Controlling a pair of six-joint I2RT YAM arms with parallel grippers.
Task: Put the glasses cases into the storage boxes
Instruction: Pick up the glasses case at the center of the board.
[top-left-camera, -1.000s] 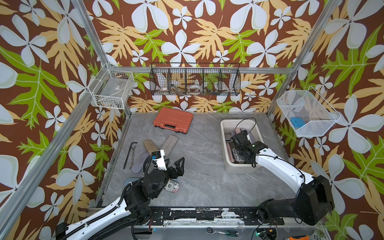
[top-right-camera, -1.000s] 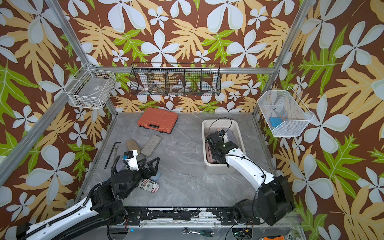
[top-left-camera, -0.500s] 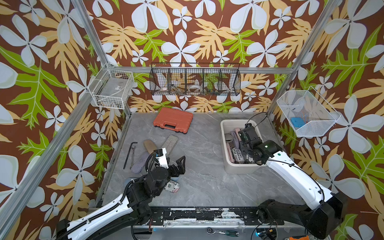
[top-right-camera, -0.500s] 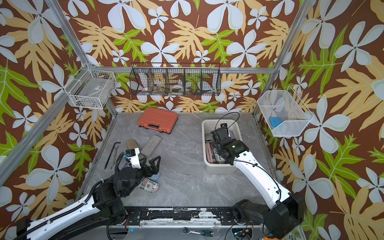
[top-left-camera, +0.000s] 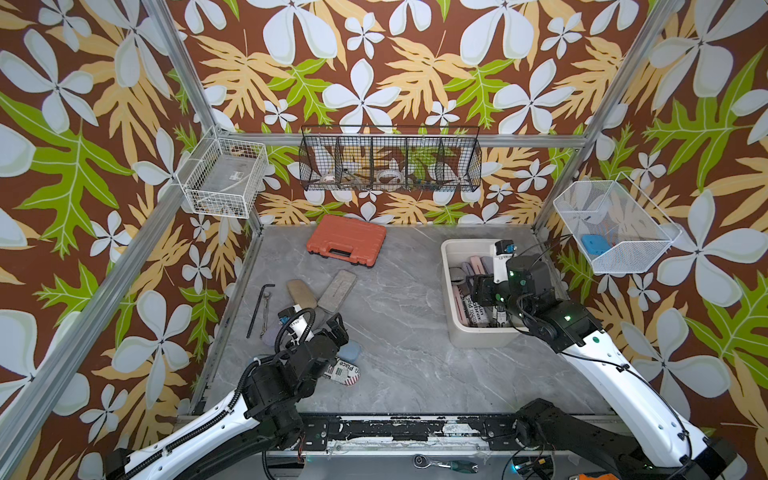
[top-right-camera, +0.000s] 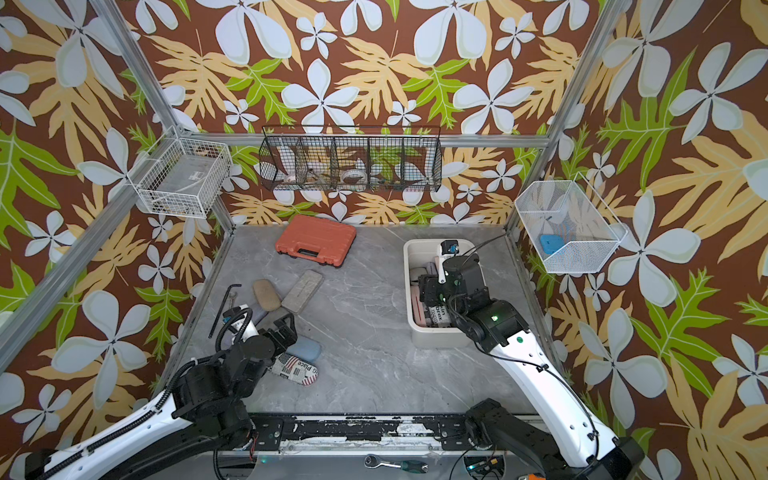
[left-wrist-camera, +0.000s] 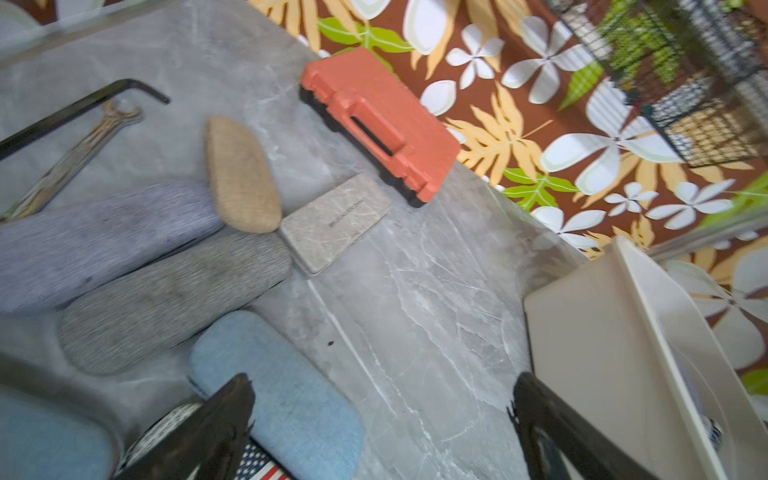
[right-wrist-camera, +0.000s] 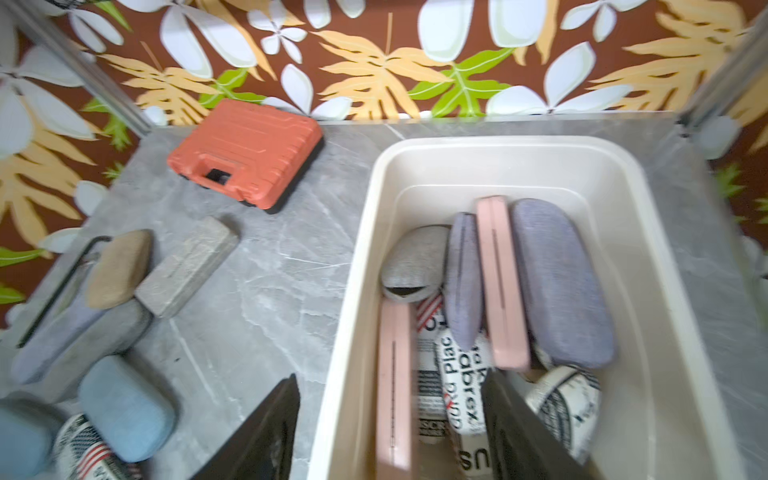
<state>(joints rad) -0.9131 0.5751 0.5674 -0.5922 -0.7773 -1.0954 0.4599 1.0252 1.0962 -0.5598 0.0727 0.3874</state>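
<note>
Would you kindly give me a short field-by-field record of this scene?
Tub: cream, table's right side; holds pink case, lavender, grey and print ones
Loose at left: tan case, grey case, blue case, flag case, others
Left tool: open, empty, above the loose cases
Right tool: open, empty, above tub
Toolcase: orange, shut, at back

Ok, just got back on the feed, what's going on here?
Glasses cases are being packed into the cream tub. Several lie inside it, and the right hand hangs above them, open and empty. The left hand, also open, hovers over those on the table, by the blue case and flag-print case.
</note>
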